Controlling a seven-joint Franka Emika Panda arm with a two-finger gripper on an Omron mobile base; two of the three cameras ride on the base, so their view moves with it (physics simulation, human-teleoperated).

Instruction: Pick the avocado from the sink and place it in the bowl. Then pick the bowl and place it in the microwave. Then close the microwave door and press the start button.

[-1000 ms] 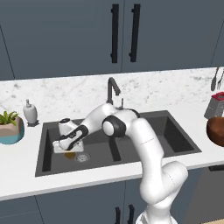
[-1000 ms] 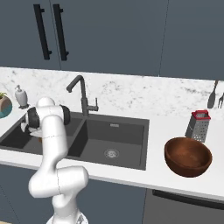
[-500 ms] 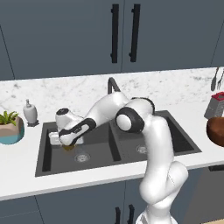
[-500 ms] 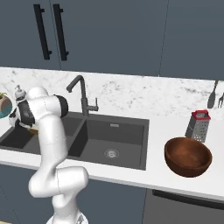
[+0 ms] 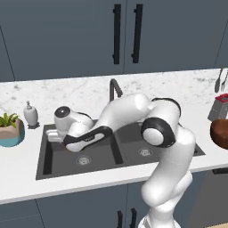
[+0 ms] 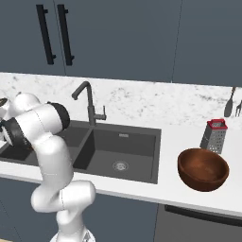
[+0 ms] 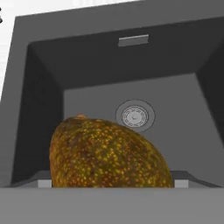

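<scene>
In the hand view the avocado point(image 7: 105, 155), a brownish-orange speckled lump, looms close above the floor of the dark grey sink point(image 7: 109, 65), near the round drain point(image 7: 134, 116). My gripper point(image 7: 112, 183) is closed on it, with one jaw on each side. In the left base view the hand point(image 5: 60, 133) is raised over the left basin of the sink point(image 5: 133, 133) and covers the avocado. The reddish-brown bowl point(image 6: 203, 168) stands on the counter to the right of the sink point(image 6: 123, 146), also seen at the edge as the bowl point(image 5: 220, 133). The microwave and its door are out of view.
A dark faucet point(image 5: 113, 87) rises behind the sink's divider. A soap dispenser point(image 5: 30, 113) and a teal plant pot point(image 5: 10, 129) stand left of the sink. A metal grater point(image 6: 214, 134) and hanging utensils point(image 6: 231, 104) are behind the bowl. Cabinets hang above.
The arm has drawn back and up over the left basin, bringing the hand up with the avocado. The jaws stay just as wide apart.
</scene>
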